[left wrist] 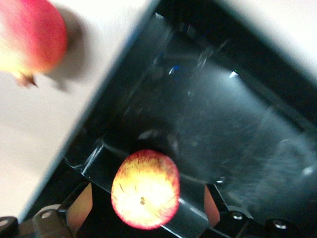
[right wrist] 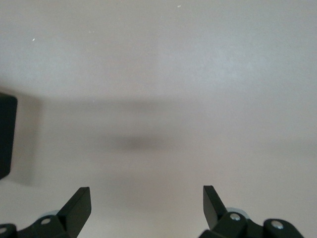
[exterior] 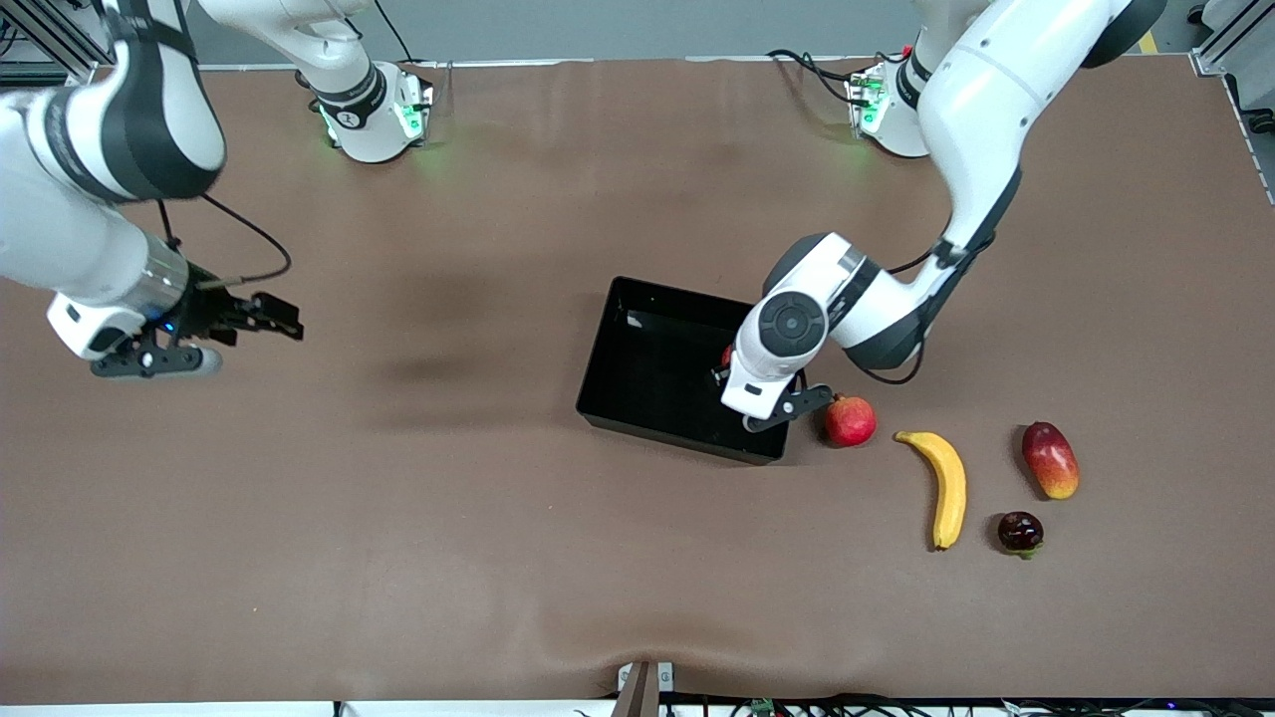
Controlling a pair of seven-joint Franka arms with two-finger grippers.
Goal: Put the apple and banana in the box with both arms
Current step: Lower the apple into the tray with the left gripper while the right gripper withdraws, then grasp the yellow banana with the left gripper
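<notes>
The apple (left wrist: 145, 188), red with a yellow streaky face, lies inside the black box (exterior: 637, 378) at the box's end toward the left arm. In the front view only a red sliver of the apple (exterior: 727, 356) shows under the left wrist. My left gripper (left wrist: 146, 201) hangs over the box (left wrist: 223, 124), open, with a gap between each finger and the apple. The banana (exterior: 946, 485) lies on the table toward the left arm's end. My right gripper (exterior: 274, 317) is open and empty, above the bare table at the right arm's end (right wrist: 146, 198).
A mostly red round fruit with a crown tip (exterior: 850, 420) sits just outside the box wall, also in the left wrist view (left wrist: 29, 39). A red-yellow mango (exterior: 1050, 459) and a small dark fruit (exterior: 1020, 532) lie beside the banana. A box corner (right wrist: 6, 134) shows in the right wrist view.
</notes>
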